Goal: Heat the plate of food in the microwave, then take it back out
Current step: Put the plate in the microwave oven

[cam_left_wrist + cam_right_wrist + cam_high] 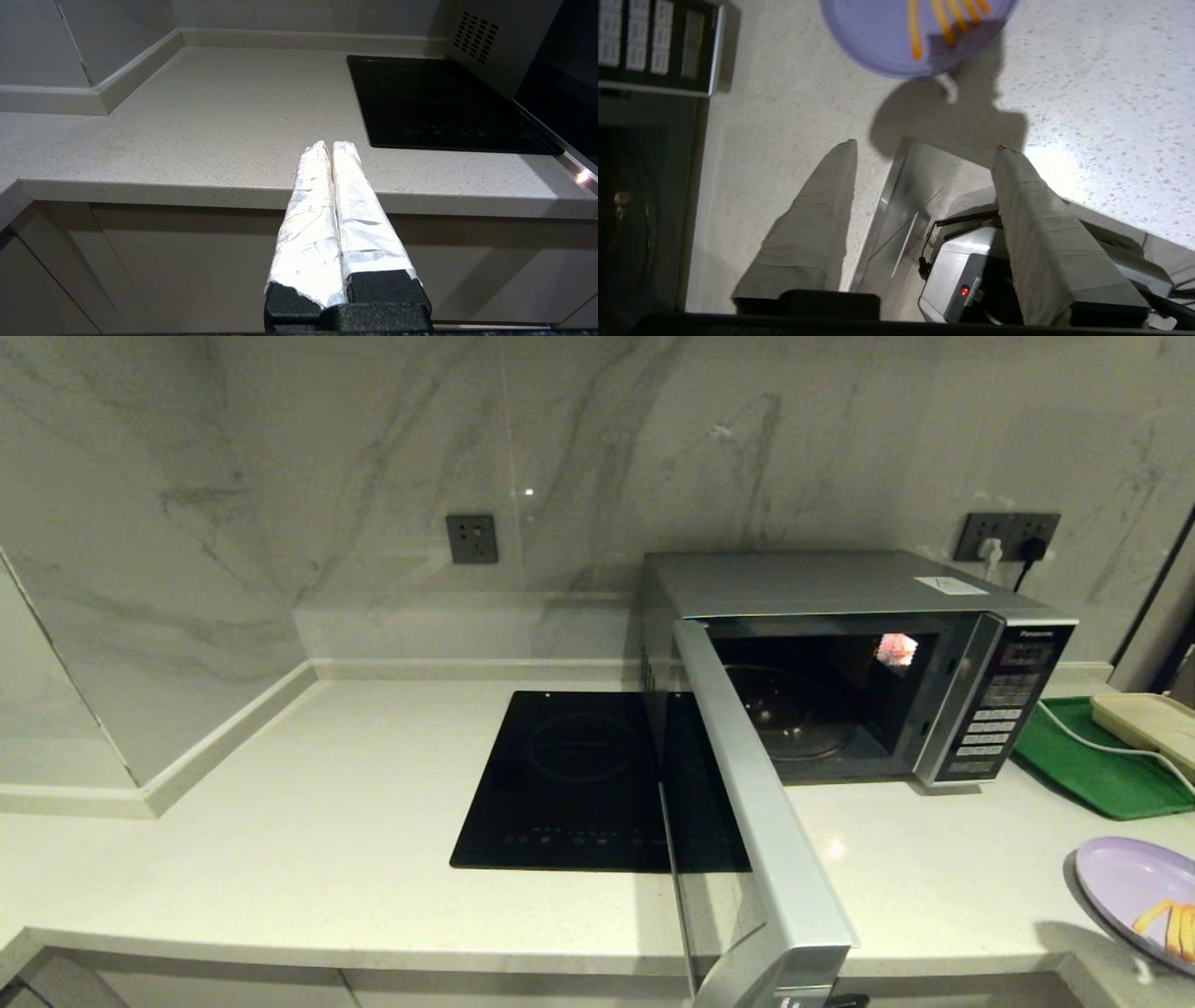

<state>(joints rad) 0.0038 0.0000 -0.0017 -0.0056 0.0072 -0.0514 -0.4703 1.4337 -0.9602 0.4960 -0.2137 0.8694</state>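
Note:
The silver-grey microwave (pixel 840 588) stands at the back right of the counter, its door (pixel 756 821) swung wide open toward me. Its glass turntable (pixel 794 714) is bare. The lavender plate of food (pixel 1125 882), with yellow-orange sticks (pixel 1172 919), lies on the counter at the front right corner. In the right wrist view my right gripper (pixel 924 149) hangs open over the counter's front edge, a short way from the plate's (pixel 896 32) rim, with nothing between its fingers. My left gripper (pixel 331 145) is shut and empty, raised in front of the counter's left part.
A flat black cooktop (pixel 579 775) is set into the counter left of the microwave, partly behind the open door. A green tray (pixel 1092 765) and a cream tray (pixel 1148 719) lie at the right, crossed by a white cable. Marble walls close the back and left.

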